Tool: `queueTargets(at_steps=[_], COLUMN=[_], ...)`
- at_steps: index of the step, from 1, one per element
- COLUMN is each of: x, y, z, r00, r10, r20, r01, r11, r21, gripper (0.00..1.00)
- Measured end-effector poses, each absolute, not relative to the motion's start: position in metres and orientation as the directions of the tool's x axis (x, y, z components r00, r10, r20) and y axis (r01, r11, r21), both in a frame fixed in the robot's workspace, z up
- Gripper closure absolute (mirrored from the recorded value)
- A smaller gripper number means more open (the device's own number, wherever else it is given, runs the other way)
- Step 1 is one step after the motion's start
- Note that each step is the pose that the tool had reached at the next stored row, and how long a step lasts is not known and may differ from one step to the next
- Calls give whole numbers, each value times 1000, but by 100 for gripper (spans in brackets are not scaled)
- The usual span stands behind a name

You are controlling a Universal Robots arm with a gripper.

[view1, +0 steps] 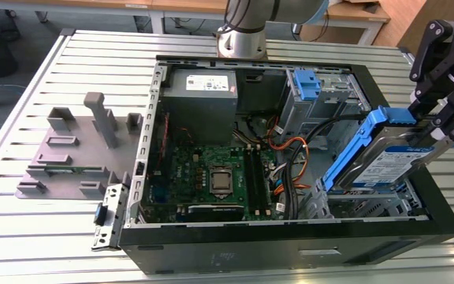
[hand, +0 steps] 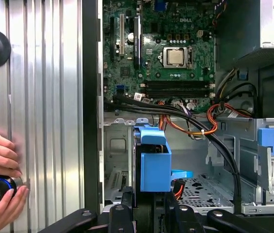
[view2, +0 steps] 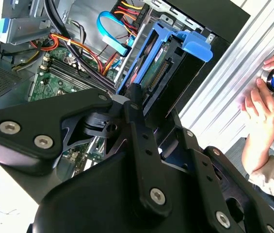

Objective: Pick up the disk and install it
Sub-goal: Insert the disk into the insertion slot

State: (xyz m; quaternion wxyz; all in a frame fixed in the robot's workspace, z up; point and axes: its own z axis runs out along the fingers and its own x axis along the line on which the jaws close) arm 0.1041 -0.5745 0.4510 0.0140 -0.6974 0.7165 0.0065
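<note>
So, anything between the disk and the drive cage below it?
Nothing visible. The disk sits tilted in the tool over the open drive cage; black cables run beside the cage, not across it.

We see the disk [view1: 392,165], clamped in the gripper [view1: 438,135], tilted over the drive bay [view1: 369,204] at the case's [view1: 290,251] near corner on the exterior view's right. Black and orange cables [view1: 298,157] crowd the bay's inner side. A person's hands [hand: 1,155] rest on the table [view1: 61,236] just outside the case wall. Between the grey stand [view1: 77,148] and the table's near edge we find open room.
</note>
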Motion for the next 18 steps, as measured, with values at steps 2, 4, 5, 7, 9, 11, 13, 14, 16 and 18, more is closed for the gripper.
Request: queueTargets(at_steps=[2,4,5,7,9,11,13,14,16,18], x=[104,104,104,104,104,104,104,104,104,104], y=[-574,-574,-574,-574,-574,-574,-574,-574,-574,-574], z=[451,450,449,448,446,444,441,440,436,432], r00=[-27,-27,-27,-27,-27,-27,-27,-27,-27,-27], r10=[-999,-999,-999,-999,-999,-999,-999,-999,-999,-999], r20=[-29,-29,-29,-29,-29,-29,-29,-29,-29,-29], r01=[-1000,-1000,-1000,-1000,-1000,-1000,-1000,-1000,-1000,-1000], r11=[27,27,27,27,27,27,27,27,27,27], r21=[-10,-10,-10,-10,-10,-10,-10,-10,-10,-10], gripper=[65,65,65,65,65,65,65,65,65,65])
